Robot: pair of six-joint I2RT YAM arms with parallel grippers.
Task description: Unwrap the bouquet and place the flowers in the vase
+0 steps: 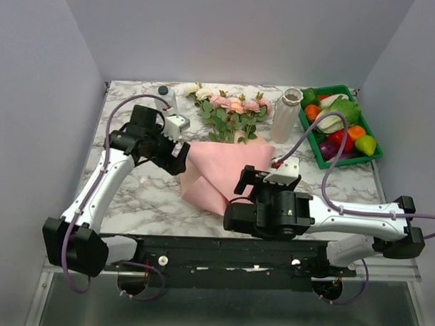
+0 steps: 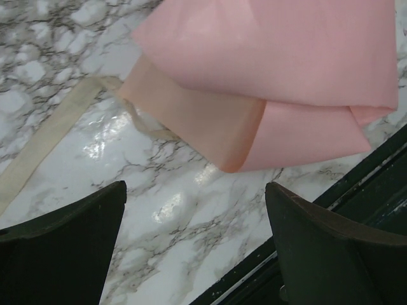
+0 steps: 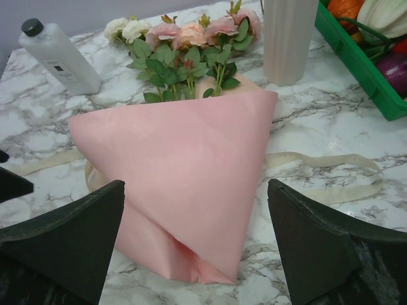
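At the table's front edge, beside the dark rail (image 2: 356,190), the right gripper (image 3: 196,184) sits high with its jaws spread wide and nothing gripped. It faces away from the rail, and the closed, pointed end of the bouquet (image 1: 228,160) lies just ahead of it, seen between its two fingers. A little farther in and to the left, the left gripper (image 1: 178,156) hangs over the marble table (image 1: 141,196), its jaws likewise fully apart and holding nothing. The folded lower corner of the pale pink paper cone (image 2: 273,76) lies just beyond its fingertips, apart from them. The cone lies flat at the table's middle, between the two grippers. A cream ribbon (image 3: 331,175) lies loose on the marble, running out from under the cone on both sides. Bare marble shows left of the cone around the left arm, and right of it toward the green tray (image 1: 308,130) of vegetables. Farther back, the flowers (image 1: 233,110) spill from the cone's mouth. The white ribbed vase (image 1: 286,115) stands upright just right of them, and a white bottle (image 1: 166,100) stands at the far left. Plain walls close the sides and back.
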